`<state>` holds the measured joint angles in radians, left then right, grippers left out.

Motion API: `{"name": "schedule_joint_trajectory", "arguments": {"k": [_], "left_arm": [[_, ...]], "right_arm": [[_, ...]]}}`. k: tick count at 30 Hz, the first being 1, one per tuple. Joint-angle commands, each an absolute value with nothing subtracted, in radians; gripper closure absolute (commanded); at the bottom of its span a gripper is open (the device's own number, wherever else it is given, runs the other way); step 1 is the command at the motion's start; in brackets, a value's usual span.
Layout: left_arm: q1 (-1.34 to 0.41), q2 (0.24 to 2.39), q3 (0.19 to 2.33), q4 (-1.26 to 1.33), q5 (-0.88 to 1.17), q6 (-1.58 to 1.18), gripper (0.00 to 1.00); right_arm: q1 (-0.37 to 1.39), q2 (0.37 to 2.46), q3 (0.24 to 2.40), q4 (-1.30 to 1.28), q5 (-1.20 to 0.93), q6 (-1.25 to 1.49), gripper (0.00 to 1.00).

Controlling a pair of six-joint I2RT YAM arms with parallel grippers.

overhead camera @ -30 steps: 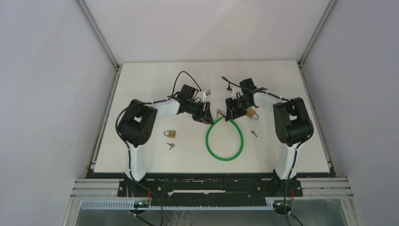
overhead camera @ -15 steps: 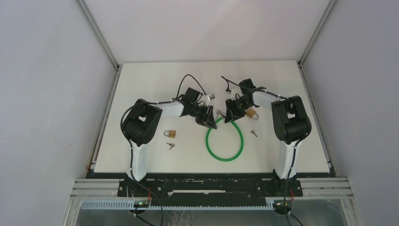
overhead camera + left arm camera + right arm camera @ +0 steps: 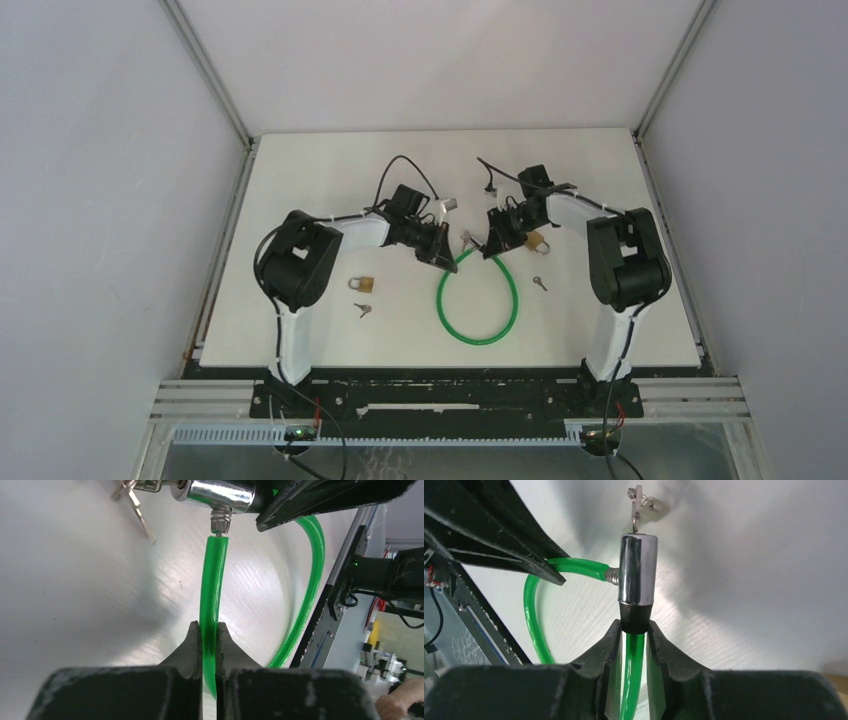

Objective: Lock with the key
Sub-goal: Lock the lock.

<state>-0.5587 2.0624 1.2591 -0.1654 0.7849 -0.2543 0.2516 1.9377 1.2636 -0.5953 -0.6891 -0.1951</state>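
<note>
Table (image 3: 300, 170) and both arms show whole only in the top view: the left gripper (image 3: 441, 252) and right gripper (image 3: 490, 240) meet nose to nose at the far end of the green cable (image 3: 441, 300), whose loop lies flat mid-table toward the bases. The grip itself is too small to read from there; the wrist cams fill that in. Left wrist view: left gripper (image 3: 208, 635) fingers are pressed onto the green cable (image 3: 212, 580), pinching it short of its metal tip, which sits in the side of the lock barrel (image 3: 215, 492). Right wrist view: right gripper (image 3: 634, 630) fingertips clamp the black collar at the base of the chrome lock barrel (image 3: 637, 575), with the cable running back between the fingers. A key (image 3: 637, 510) is in the barrel's far end, away from both grippers. Also on the table: a brass padlock (image 3: 362, 284) with a small key (image 3: 363, 309) beside the left arm, and a second padlock (image 3: 538, 242), partly hidden by the right arm, with a second small key (image 3: 540, 283) nearby.
</note>
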Motion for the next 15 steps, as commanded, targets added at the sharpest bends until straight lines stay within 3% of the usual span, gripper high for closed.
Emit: {"name": "schedule_joint_trajectory", "arguments": {"k": [1, 6, 15], "left_arm": [[-0.549, 1.919, 1.307, -0.118, 0.807, -0.143, 1.00], [-0.539, 1.808, 1.304, -0.130, 0.816, -0.060, 1.00], [-0.539, 1.660, 1.289, -0.200, 0.878, 0.126, 1.00]], "right_arm": [[0.259, 1.772, 1.248, -0.556, -0.910, -0.292, 0.80], [0.274, 1.619, 1.203, -0.539, -0.914, -0.383, 0.83], [0.381, 1.308, 1.064, -0.336, -0.728, -0.525, 0.95]]}}
